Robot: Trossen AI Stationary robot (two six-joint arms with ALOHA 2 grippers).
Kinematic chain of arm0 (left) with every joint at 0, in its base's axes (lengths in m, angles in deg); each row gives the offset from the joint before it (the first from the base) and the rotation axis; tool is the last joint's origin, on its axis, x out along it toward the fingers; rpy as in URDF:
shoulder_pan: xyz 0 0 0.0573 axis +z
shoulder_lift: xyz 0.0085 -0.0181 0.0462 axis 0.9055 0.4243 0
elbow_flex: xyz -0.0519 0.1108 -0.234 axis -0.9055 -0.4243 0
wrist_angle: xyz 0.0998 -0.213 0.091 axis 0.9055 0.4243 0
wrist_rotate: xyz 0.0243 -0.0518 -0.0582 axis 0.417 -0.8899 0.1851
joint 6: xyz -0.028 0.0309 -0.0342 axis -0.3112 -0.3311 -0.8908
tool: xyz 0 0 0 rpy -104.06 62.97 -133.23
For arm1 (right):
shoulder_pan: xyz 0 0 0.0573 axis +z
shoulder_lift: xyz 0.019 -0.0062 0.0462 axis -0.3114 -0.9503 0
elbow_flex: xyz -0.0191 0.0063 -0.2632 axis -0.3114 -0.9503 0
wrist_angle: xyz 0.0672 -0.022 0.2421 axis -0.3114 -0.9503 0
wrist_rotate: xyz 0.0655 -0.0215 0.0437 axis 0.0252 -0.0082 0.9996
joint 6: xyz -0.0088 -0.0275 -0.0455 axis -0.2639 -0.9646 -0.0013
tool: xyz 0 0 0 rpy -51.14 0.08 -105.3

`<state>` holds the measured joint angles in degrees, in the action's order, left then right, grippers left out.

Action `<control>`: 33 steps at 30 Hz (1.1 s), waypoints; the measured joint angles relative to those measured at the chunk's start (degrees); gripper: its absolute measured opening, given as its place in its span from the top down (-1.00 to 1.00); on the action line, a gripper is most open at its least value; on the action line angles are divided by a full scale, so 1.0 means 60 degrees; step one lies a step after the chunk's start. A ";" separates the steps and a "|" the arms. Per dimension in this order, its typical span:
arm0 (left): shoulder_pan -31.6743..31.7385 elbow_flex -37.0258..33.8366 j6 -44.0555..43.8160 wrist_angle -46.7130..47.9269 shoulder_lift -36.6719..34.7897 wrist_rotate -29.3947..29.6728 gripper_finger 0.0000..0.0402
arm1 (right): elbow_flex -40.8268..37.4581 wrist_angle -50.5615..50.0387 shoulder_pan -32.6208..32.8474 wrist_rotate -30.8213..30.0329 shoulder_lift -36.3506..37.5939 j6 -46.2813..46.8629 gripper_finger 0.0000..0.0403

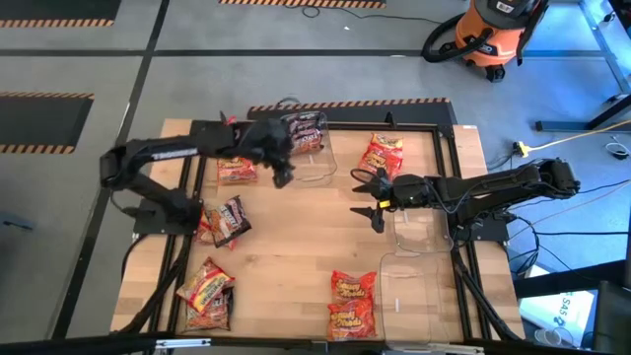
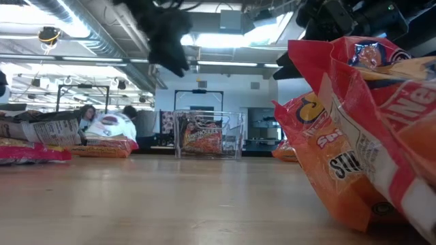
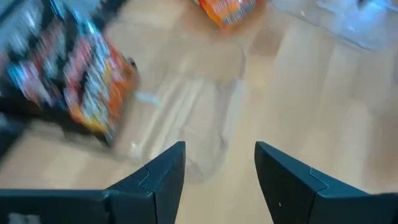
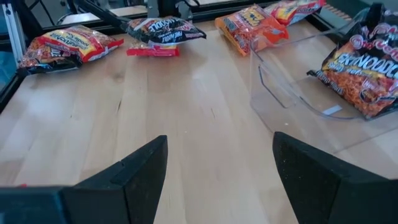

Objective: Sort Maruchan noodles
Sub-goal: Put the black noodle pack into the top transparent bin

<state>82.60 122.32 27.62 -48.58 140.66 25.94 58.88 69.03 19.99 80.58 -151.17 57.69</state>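
Note:
Maruchan noodle packets lie scattered flat on the wooden table: a red one (image 1: pixel 382 154) at the far side, a red-orange one (image 1: pixel 237 170), a dark one (image 1: pixel 230 219), yellow-orange ones (image 1: pixel 205 288) near the left corner, and two red ones (image 1: pixel 351 301) at the near edge. One dark-and-orange packet (image 1: pixel 304 128) (image 4: pixel 364 71) lies inside the far clear bin (image 1: pixel 314 163). My left gripper (image 1: pixel 283 176) (image 3: pixel 221 163) hangs open and empty just beside that bin's near left corner. My right gripper (image 1: pixel 371 197) (image 4: pixel 221 163) is open and empty over bare table, right of the middle.
Two more clear bins (image 1: pixel 419 232) (image 1: pixel 422 296) stand by the right edge, under and beside the right arm. A black frame (image 1: pixel 449 128) rims the table. Bare wood lies in the middle (image 1: pixel 306 237). An orange vacuum (image 1: pixel 488 35) stands on the floor beyond.

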 joint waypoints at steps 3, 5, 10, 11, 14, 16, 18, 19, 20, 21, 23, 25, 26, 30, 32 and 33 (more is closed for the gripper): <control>-0.0568 -0.0746 -0.0939 0.0015 -0.0679 -0.0003 0.07 | 0.0000 0.0141 0.0000 -0.0026 0.0000 -0.0216 -0.34; -0.0959 -0.1073 -0.1478 -0.0009 -0.0996 -0.0179 0.07 | 0.0000 0.0292 0.0000 -0.0082 0.0000 -0.0333 -0.34; -0.1792 -0.1541 -0.1991 -0.0053 -0.1335 -0.1129 0.07 | 0.0000 0.0344 0.0000 -0.0079 0.0000 -0.0403 -0.34; -0.1957 -0.1614 -0.2012 -0.0004 -0.1327 -0.1293 0.07 | 0.0000 0.0448 0.0000 -0.0069 0.0000 -0.0393 -0.34; -0.2539 -0.1813 -0.2460 -0.0043 -0.1323 -0.1759 0.07 | 0.0070 0.0583 0.0000 0.0002 0.0000 -0.0327 -0.34; -0.2941 -0.1976 -0.2664 0.0013 -0.1275 -0.2105 0.07 | 0.0113 0.0587 0.0000 0.0020 0.0000 -0.0237 -0.34; -0.3324 -0.2103 -0.3034 0.0066 -0.1252 -0.2321 0.07 | 0.0117 0.0579 0.0004 0.0022 0.0000 0.0003 -0.34; -0.3507 -0.2140 -0.3342 0.0109 -0.1260 -0.2450 0.07 | 0.0117 0.0576 0.0004 0.0020 0.0000 0.0156 -0.34; -0.3680 -0.2157 -0.3808 0.0143 -0.1265 -0.2569 0.07 | 0.0119 0.0576 0.0005 0.0023 0.0000 0.0342 -0.34; -0.3873 -0.2157 -0.4277 0.0283 -0.1265 -0.2685 0.07 | 0.0120 0.0574 0.0008 0.0070 0.0000 0.0467 -0.34; -0.4324 -0.2173 -0.5201 0.0716 -0.1265 -0.2726 0.07 | 0.0124 0.0527 0.0007 0.0345 0.0000 0.0649 -0.34; -0.4899 -0.2176 -0.5755 0.0953 -0.1264 -0.2408 0.07 | 0.0124 0.0414 0.0008 0.0537 0.0000 0.0672 -0.34; -0.5157 -0.2176 -0.5914 0.1087 -0.1272 -0.2156 0.07 | 0.0124 0.0379 0.0011 0.0548 0.0000 0.0673 -0.34; -0.5872 -0.2176 -0.6428 0.1439 -0.1301 -0.1179 0.07 | 0.0127 0.0319 0.0008 0.0559 0.0000 0.0565 -0.34; -0.5934 -0.2176 -0.6487 0.1575 -0.1301 -0.1027 0.07 | 0.0127 0.0327 0.0010 0.0557 0.0000 0.0347 -0.34; -0.5925 -0.2176 -0.6495 0.1644 -0.1315 -0.0965 0.07 | 0.0127 0.0347 0.0007 0.0524 0.0000 0.0250 -0.34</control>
<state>47.05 109.26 -11.35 -38.72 132.78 20.15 59.65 71.11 20.03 83.72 -151.17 59.19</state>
